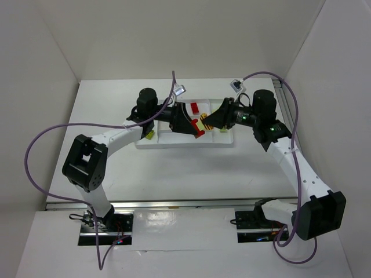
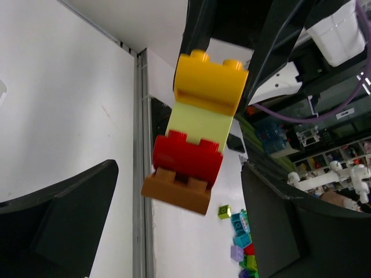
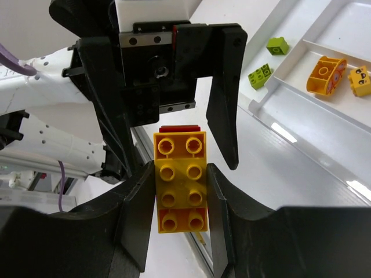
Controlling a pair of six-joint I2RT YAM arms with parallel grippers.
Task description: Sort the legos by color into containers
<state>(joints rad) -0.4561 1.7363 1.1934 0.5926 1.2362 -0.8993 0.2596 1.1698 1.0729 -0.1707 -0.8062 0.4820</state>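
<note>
Top view: both arms hovered above the tray (image 1: 227, 142), at twelve o'clock on the white table (image 1: 174, 174); white walls stood close. Left wrist: the left gripper (image 2: 178, 168) gaped, empty, around the stacked block (image 2: 194, 133). Right wrist: the right gripper (image 3: 179, 174) pinched its flat sides; probably rigid, light, slippery.

1 stacked block (image 3: 179, 179), 2 lime bricks (image 3: 277, 45) (image 3: 259, 76), 2 yellow bricks (image 3: 326, 75) (image 3: 360, 80).

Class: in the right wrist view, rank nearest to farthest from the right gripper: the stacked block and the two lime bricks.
1. Stacked block, clamped in the right gripper.
2. Lower lime brick, at the tray corner.
3. Upper lime brick, further along the tray's edge.
</note>
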